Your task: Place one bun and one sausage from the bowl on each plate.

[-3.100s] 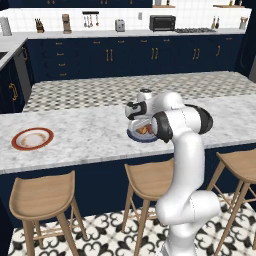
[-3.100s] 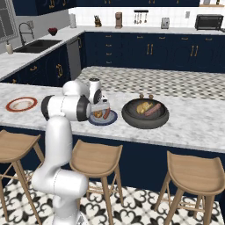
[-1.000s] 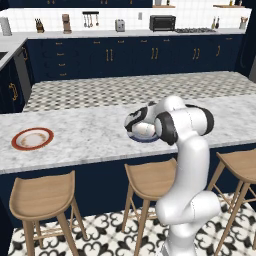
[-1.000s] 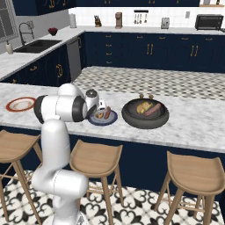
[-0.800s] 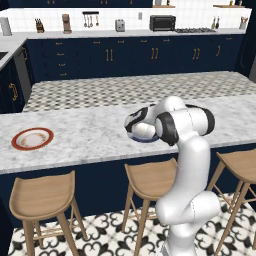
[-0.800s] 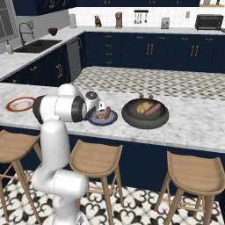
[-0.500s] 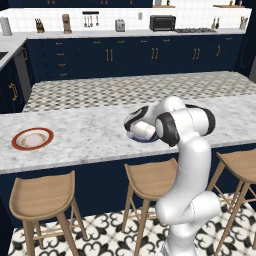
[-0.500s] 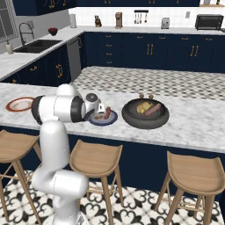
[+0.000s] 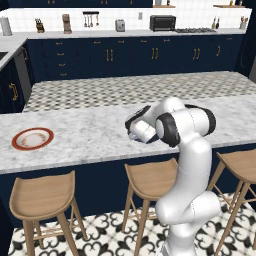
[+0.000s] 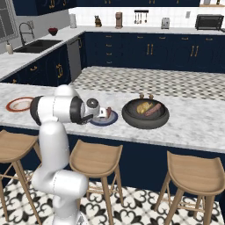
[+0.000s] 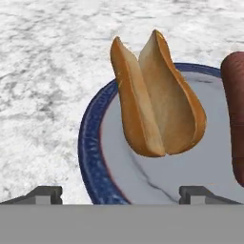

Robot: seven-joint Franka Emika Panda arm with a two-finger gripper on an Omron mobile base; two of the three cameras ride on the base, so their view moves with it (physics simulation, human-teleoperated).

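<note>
1. Blue plate [image 11: 93, 157]: it sits on the marble bench [image 9: 90, 132], just beside the bowl [image 10: 145, 114]. In the hand view a split bun [image 11: 155, 97] lies on it, with a red-brown sausage [image 11: 236, 114] next to the bun at the frame's right edge. Judged: this plate has its full share.

2. Red-rimmed plate [image 9: 33, 139]: it lies at the far end of the bench, well apart from the arm. Its centre looks bare in both base views. Judged: nothing has been served here yet.

3. Bowl: dark and shallow, on the bench on the far side of the blue plate from the arm in the right base view. A yellowish bun [image 10: 142, 107] and a reddish sausage [image 10: 152, 110] are visible inside. These appear to be the pair meant for the second plate.

4. Tool [image 11: 121, 193]: the two finger tips stand wide apart at the bottom of the hand view, with nothing between them. It hovers low over the near edge of the blue plate and does not touch the bun.

5. Progress estimate: about half done. Remaining, as judged: take the bun and the sausage from the bowl in turn and carry each across the bench to the red-rimmed plate. That plate may be out of reach unless the base drives.
</note>
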